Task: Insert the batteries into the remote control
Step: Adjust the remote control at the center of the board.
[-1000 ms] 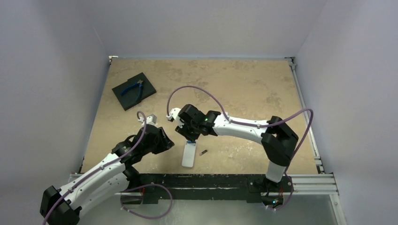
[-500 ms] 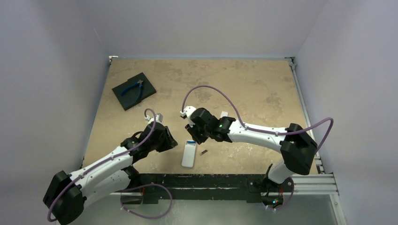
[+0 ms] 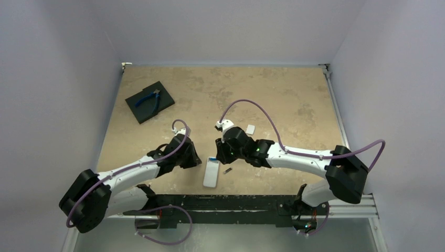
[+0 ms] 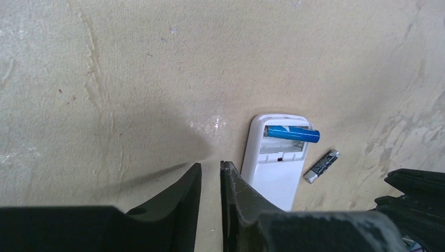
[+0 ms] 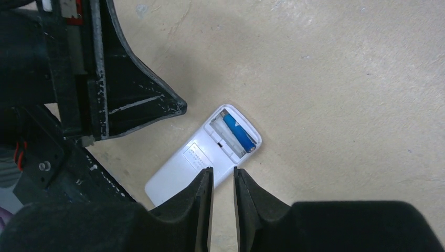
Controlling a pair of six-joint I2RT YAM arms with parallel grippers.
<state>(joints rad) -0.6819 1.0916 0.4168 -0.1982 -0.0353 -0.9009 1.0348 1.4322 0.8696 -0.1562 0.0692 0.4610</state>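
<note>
The remote control (image 3: 211, 175) lies back-up on the tan table (image 3: 283, 89), near the middle of its near edge, with the battery compartment at its far end uncovered. The blue battery (image 4: 292, 134) lies crosswise in that compartment, its right end poking just past the remote's right edge. The dark grey battery (image 4: 321, 166) rests on the table just right of the remote, apart from it. The left gripper (image 4: 210, 173) hovers just left of the remote's far end, its fingers drawn almost together with only a thin gap and nothing between them. The right gripper (image 5: 223, 178) hangs over the remote's right side, likewise nearly closed on nothing. A small white piece (image 3: 250, 128) lies farther back on the right. At the far left, blue-handled pliers (image 3: 148, 97) rest on a black square pad (image 3: 163, 101).
</note>
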